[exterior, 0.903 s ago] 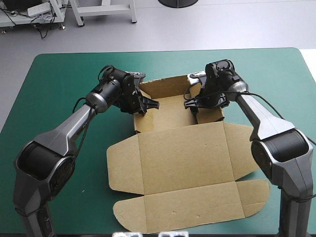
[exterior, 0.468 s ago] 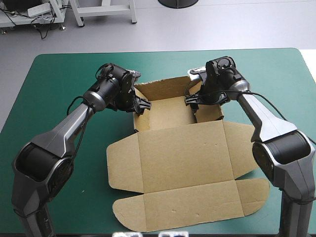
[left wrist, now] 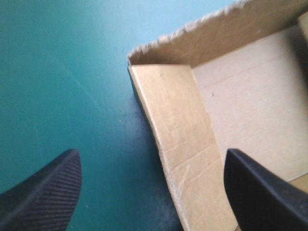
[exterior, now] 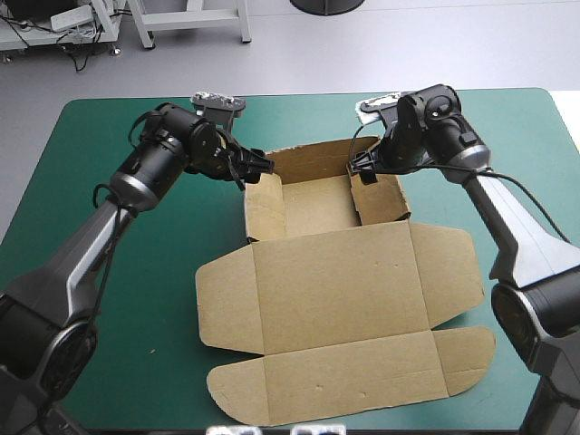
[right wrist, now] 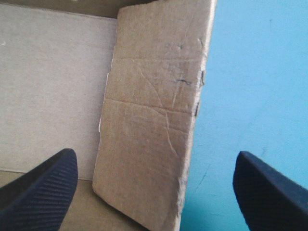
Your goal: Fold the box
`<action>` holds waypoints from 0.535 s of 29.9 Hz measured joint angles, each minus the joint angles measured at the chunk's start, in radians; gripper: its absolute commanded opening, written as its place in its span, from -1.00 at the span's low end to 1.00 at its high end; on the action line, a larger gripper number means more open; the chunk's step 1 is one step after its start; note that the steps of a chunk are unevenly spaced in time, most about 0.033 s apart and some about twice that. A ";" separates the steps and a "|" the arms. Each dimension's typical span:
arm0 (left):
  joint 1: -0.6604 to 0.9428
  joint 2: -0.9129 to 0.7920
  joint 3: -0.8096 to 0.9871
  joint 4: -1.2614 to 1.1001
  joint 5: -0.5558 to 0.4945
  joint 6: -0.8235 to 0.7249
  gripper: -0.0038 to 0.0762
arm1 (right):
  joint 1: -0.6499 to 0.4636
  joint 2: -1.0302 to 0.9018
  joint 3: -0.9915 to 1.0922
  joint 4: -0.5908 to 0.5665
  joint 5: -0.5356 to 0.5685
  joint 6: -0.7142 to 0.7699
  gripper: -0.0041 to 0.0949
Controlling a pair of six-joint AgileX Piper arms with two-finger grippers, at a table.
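The brown box stands as an open tray in the far middle of the teal-green table, its walls raised. Its lid and flaps lie flat toward the front edge. My left gripper hovers over the tray's left far corner. In the left wrist view the left gripper is open, with the left wall ahead between its fingers, untouched. My right gripper hangs over the right wall. In the right wrist view the right gripper is open, straddling the right wall without contact.
Bare teal-green cover lies left and right of the box. The curved flaps reach close to the table's front edge.
Both grippers have drawn up and outward from inside the tray, toward the far edge. The left arm swung left, the right arm right. The side walls stay standing.
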 measured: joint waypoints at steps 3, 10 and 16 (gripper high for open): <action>0.000 -0.083 0.000 -0.001 -0.029 0.048 0.33 | 0.000 -0.058 0.000 -0.002 0.003 -0.027 0.72; 0.000 -0.286 -0.005 -0.001 0.068 0.248 -0.88 | 0.000 -0.166 -0.003 -0.003 0.008 -0.075 0.72; 0.000 -0.413 -0.004 -0.001 0.153 0.374 -0.92 | 0.000 -0.175 -0.003 -0.003 0.008 -0.075 0.72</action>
